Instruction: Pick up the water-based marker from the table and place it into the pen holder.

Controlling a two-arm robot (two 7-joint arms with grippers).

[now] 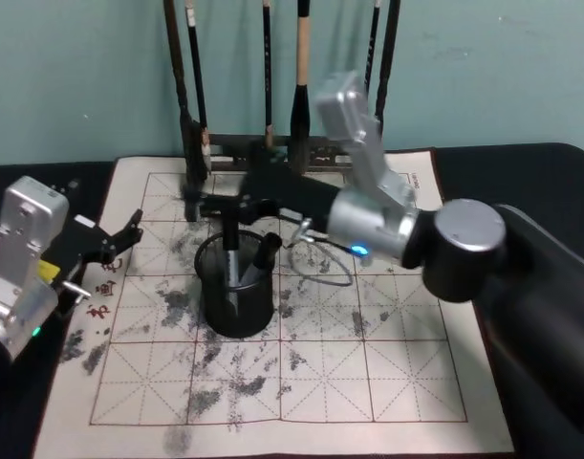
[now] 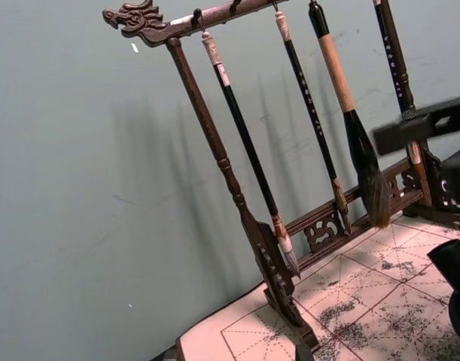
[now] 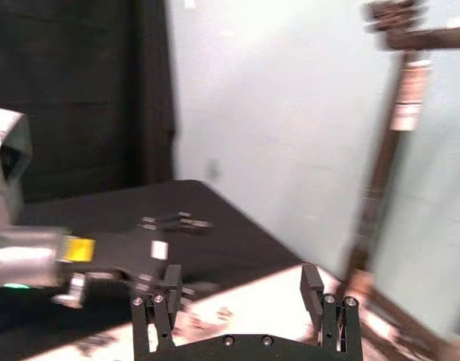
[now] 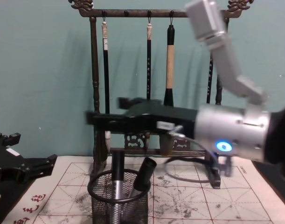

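The right gripper point(image 4: 93, 117) hangs open above the holder point(image 4: 118, 201); the brush rack point(image 4: 93, 84) stands close behind, free room below.

Brush rack and practice mat on a dark tabletop, set against a teal wall.

A white calligraphy mat point(image 1: 368, 382), ruled in a red grid and smudged with grey ink, is spread over the black tabletop point(image 1: 559, 163), with red characters printed near its left edge. A dark wooden brush rack point(image 4: 93, 93) is stood along the mat's far edge; its top bar is finished with a carved dragon head point(image 2: 132, 16). Several brushes are hung from that bar, among them a thick brush with a tan handle point(image 4: 170, 65) and slimmer black ones point(image 4: 149, 65). A teal wall point(image 2: 64, 188) is seen behind the rack.
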